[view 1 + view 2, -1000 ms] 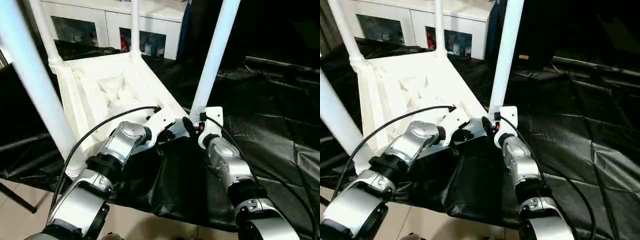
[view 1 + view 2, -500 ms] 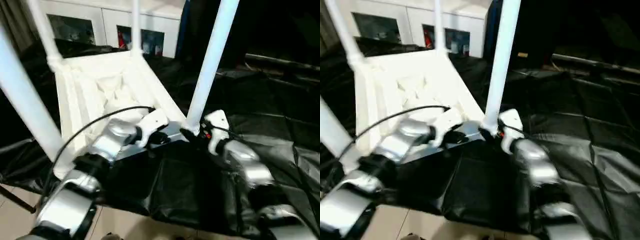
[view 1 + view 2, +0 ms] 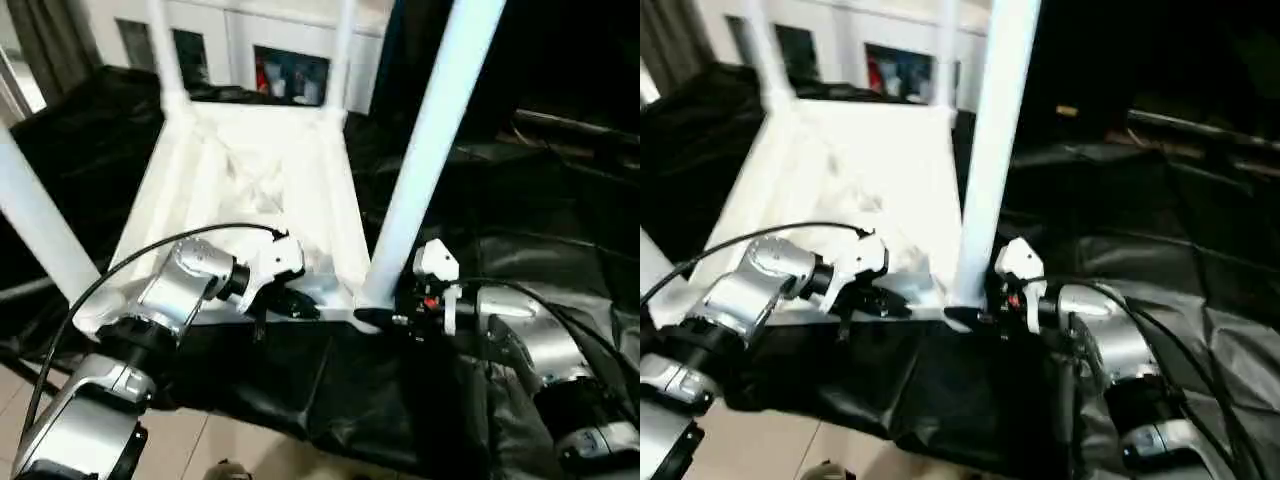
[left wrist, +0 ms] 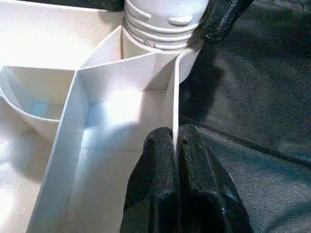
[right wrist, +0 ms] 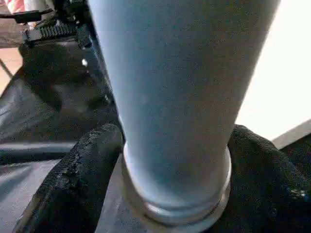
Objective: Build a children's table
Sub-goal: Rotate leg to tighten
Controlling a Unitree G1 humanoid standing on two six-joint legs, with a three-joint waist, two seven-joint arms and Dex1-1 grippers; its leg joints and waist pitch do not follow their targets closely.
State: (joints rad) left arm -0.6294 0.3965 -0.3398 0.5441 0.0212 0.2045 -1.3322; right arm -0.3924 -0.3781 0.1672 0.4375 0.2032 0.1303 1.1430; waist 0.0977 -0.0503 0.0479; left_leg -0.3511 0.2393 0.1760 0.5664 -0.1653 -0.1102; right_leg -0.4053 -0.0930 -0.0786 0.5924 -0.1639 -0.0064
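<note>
On black-draped bench (image 3: 560, 230), left tool (image 4: 176, 145) pinched white ribbed plastic tabletop (image 3: 250, 170), right tool (image 5: 170, 160) clamped long white tapered leg (image 3: 425, 150); twisting could loosen it.

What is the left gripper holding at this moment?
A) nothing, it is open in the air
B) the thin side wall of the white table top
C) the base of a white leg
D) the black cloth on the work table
B: in the left wrist view the left gripper has its two black fingers closed on the thin rim wall of the table top, just below the corner socket where a leg sits.
</note>
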